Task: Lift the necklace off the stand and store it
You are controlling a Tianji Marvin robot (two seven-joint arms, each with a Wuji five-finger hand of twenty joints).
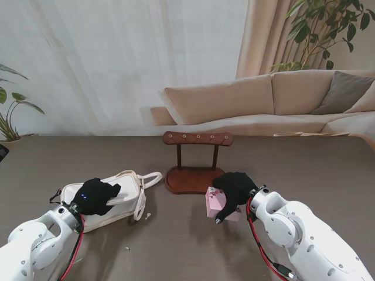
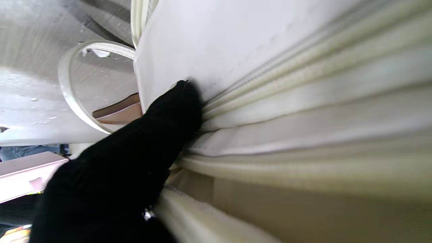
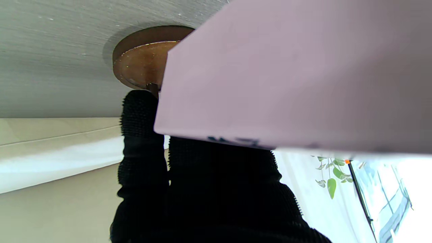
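The wooden necklace stand (image 1: 197, 139) is at the table's middle, its bar and pegs bare; I see no necklace anywhere on it. To its left lies a white bag (image 1: 126, 186), seen close up in the left wrist view as white bag (image 2: 270, 50). My left hand (image 1: 94, 197) grips it by its top edge, a black finger (image 2: 168, 114) pressed into the zip edge. A small glint (image 2: 147, 214) shows by the palm; I cannot tell what it is. My right hand (image 1: 234, 190) grips a pink box (image 1: 212, 202) in front of the stand's base (image 3: 141, 60).
The bag's looped strap (image 1: 153, 177) lies toward the stand. Small white scraps (image 1: 127, 248) dot the table nearer to me. A sofa (image 1: 275, 99) and plants stand beyond the far edge.
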